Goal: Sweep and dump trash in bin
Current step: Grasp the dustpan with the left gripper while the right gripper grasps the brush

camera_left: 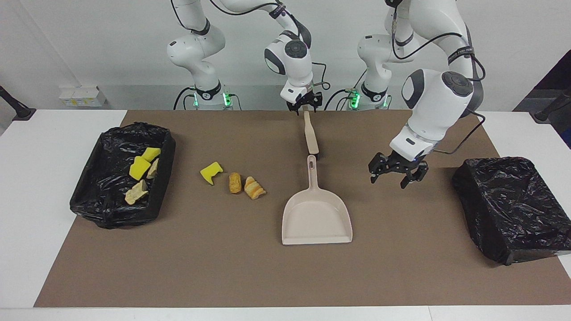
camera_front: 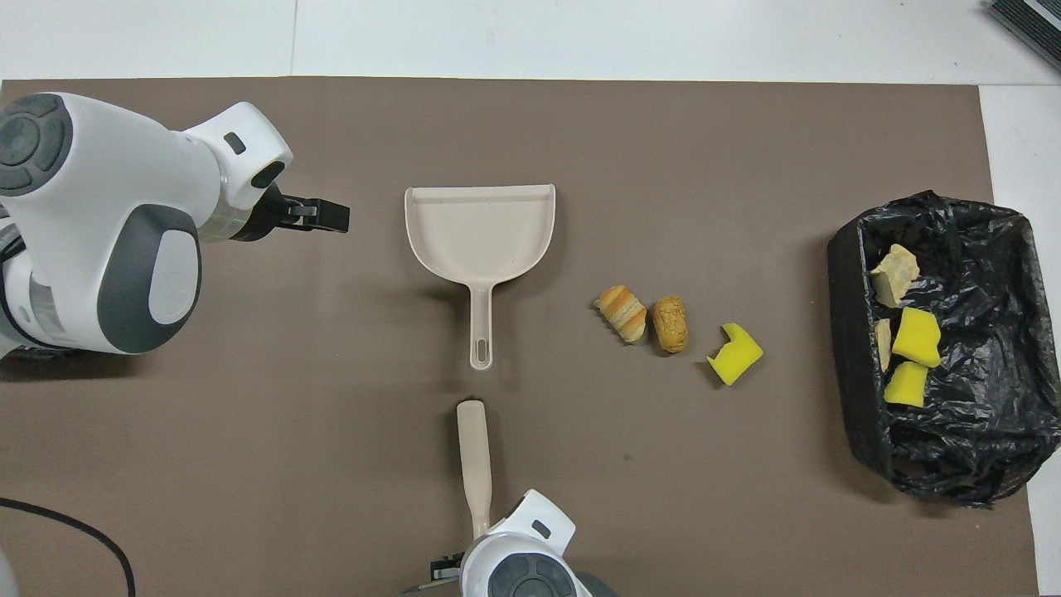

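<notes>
Risks:
- Right gripper is at the handle tip of the brush, right at the robots' edge of the mat. Can't tell if it has hold of it. A grip that far out on the tip likely lets the brush swing or slip once it sweeps.
- Brush head lies just beside the handle end of the dustpan. Lifting the brush carelessly could knock the pan askew.
- The pan's mouth faces away from the robots and the loose trash lies beside it, toward the right arm's end. A sweep from here would probably miss the pan unless it gets turned.
- Left gripper hangs wide open and empty over bare mat, between the pan and a black bagged box. It has to come in on the thin pan handle; a bad approach could shove the pan.
- The bits are light and may roll or scatter.

Trash: seven small bits.
- Three on the mat in a short row, near each other: a notched yellow sponge chunk, a brown bread lump and a ridged golden pastry.
- Four in the bin at the right arm's end: two yellow sponge chunks and two pale bread lumps.
</notes>
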Tool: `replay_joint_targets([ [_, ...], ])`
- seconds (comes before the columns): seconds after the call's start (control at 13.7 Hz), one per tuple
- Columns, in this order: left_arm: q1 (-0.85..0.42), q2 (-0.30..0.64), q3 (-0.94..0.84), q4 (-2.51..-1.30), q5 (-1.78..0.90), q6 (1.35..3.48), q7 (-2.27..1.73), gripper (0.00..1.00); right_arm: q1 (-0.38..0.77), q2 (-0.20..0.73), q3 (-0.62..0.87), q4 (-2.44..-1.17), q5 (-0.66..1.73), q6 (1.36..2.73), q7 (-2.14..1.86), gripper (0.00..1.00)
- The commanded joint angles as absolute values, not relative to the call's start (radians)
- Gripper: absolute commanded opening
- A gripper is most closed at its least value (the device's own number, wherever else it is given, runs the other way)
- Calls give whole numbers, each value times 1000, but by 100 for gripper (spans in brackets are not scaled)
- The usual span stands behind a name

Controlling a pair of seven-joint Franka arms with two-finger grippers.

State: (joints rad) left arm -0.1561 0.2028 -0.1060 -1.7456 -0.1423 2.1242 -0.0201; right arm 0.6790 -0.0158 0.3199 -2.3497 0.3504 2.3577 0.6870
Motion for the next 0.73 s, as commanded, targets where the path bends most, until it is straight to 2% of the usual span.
replay_joint_targets([
  [0.0, -199, 213, -92, -1743, -150, 2132, -34, 100, 686, -25, 316, -2356, 360, 2344, 687, 0],
  [0.29, -253, 238, -92, -1744, -150, 2134, -43, 100, 681, -18, 313, -2344, 347, 2313, 699, 0],
  [0.44, -293, 256, -92, -1744, -149, 2140, -41, 100, 667, -38, 304, -2309, 283, 2197, 703, 0],
  [0.66, -368, 279, -92, -1761, -149, 2146, -80, 100, 549, -161, 304, -2279, 278, 2004, 680, 0],
])
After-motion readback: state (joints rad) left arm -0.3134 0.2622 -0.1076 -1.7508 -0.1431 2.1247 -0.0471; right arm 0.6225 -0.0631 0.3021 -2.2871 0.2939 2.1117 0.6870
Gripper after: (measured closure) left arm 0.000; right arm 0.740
